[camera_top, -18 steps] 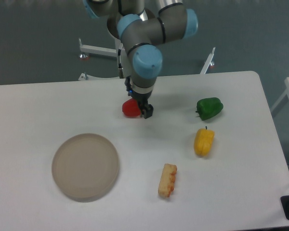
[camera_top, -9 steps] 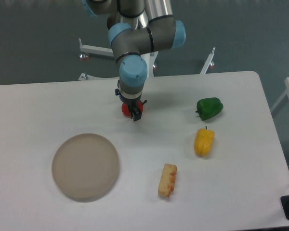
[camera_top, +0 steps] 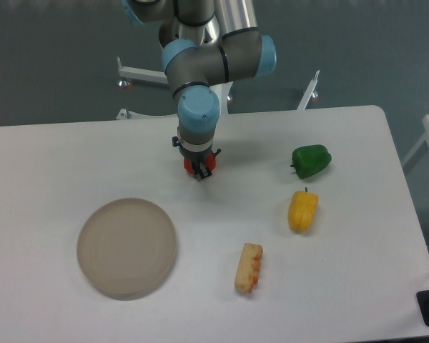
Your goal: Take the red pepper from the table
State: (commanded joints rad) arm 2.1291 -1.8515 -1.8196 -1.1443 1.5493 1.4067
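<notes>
The gripper (camera_top: 199, 169) points straight down on the red pepper (camera_top: 193, 166), which sits near the far middle of the table (camera_top: 57, 157); the arm hides most of it, and I cannot tell if the jaws are closed on it. To the right lie a green pepper (camera_top: 311, 160) and a yellow pepper (camera_top: 302, 210), close together. A corn piece (camera_top: 248, 267) and a round plate (camera_top: 126, 247) lie nearer the front. No writing is readable.

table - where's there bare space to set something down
Bare patches on the table: the left end above the plate, the strip between plate and corn piece, and the front right corner below the yellow pepper. Crowded: the right side with the green pepper, and around the pincer over the red pepper.
</notes>
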